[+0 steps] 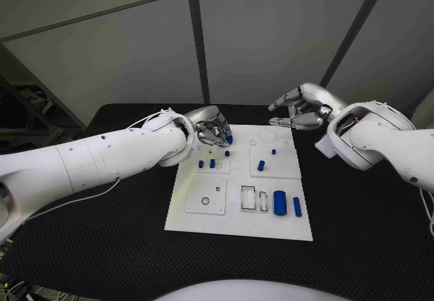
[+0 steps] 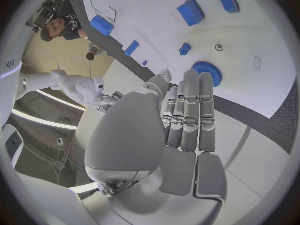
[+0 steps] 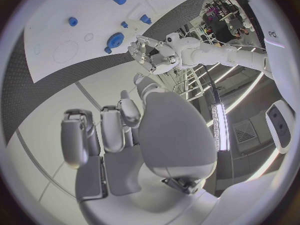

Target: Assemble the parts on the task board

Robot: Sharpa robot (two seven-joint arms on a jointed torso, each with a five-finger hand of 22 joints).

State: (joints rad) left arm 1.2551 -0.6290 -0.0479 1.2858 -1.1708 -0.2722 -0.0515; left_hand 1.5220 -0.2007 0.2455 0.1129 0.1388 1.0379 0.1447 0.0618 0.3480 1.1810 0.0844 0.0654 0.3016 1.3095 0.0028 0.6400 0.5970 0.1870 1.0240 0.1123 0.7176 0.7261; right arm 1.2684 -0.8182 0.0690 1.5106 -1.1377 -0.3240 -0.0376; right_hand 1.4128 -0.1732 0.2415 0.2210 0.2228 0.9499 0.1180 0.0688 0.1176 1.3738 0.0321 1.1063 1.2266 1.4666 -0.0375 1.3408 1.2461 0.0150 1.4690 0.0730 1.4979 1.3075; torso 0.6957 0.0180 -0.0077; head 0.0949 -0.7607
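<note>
The white task board [image 1: 237, 219] lies in the middle of the black table. My left hand [image 1: 212, 132] hovers over its far left corner, fingers straight and side by side [image 2: 190, 110], holding nothing. A blue gear [image 1: 228, 139] [image 2: 207, 73] lies on the board just past those fingertips; whether they touch it I cannot tell. Short blue pegs [image 1: 212, 163] stand near the board's middle, one more [image 1: 261, 165] to their right. A thick blue cylinder [image 1: 280, 202] and a thin blue rod [image 1: 296, 205] lie near the right edge. My right hand [image 1: 303, 106] hangs above the far edge, fingers loosely bent [image 3: 109, 130], empty.
Two white rectangular blocks [image 1: 248, 197] lie beside the cylinder, and a small dark ring [image 1: 205, 201] sits on a raised square at the front left. Black table [image 1: 108, 251] surrounds the board on all sides. The right wrist view shows my left hand [image 3: 147, 52] beside the gear [image 3: 115, 39].
</note>
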